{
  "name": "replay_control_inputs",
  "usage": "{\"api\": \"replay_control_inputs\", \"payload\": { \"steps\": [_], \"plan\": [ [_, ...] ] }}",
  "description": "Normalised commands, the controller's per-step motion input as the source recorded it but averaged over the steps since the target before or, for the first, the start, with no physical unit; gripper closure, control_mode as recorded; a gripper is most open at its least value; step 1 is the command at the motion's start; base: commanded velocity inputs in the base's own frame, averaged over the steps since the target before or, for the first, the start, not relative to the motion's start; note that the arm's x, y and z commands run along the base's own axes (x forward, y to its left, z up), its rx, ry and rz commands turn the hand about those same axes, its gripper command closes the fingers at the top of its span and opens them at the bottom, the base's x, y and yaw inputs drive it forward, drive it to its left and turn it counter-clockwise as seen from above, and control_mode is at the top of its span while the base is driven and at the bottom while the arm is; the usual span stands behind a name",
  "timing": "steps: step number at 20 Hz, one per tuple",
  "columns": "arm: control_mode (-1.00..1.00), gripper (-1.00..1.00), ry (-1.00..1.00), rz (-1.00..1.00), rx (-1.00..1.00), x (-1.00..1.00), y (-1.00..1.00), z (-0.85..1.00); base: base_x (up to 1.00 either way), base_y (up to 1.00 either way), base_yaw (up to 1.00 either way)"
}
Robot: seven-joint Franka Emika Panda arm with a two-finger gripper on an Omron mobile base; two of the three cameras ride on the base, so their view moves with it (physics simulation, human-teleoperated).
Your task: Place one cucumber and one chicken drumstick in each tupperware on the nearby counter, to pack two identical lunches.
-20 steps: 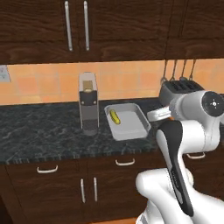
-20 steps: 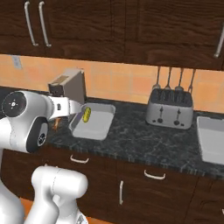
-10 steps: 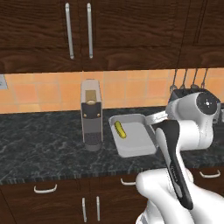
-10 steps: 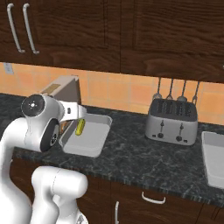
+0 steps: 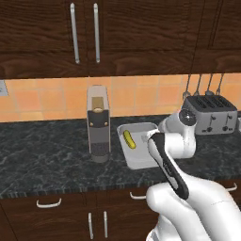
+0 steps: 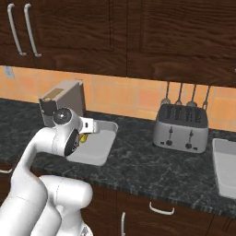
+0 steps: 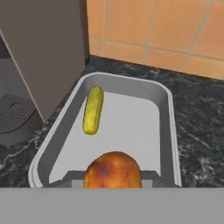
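- Surface (image 5: 47,160): black speckled stone, under the end effector; no writing readable.
- Coffee machine (image 5: 98,123): grey, upright, just left of and beyond the end effector; no legible label.
- Toaster (image 6: 180,128): steel, well to the right.
- Tupperware (image 7: 164,109): light grey, directly beneath and ahead of the end effector; a second tupperware (image 6: 226,166) far right.
- Cucumber (image 7: 92,109): lying in the near tupperware, ahead-left.
- Chicken drumstick (image 7: 113,170): clenched in the end effector (image 7: 113,183), above the tupperware's near wall.
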Motion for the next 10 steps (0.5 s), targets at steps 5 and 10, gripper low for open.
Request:
{"api": "replay_control_inputs", "payload": {
  "steps": [5, 10],
  "plan": [
    [-1.00, 1.00, 0.16, 0.00, -0.01, 0.90, 0.29, -0.48, 0.00, 0.00, 0.00],
    [-1.00, 1.00, 0.04, 0.05, 0.00, 0.53, -0.14, -0.35, 0.00, 0.00, 0.00]
  ]
}}
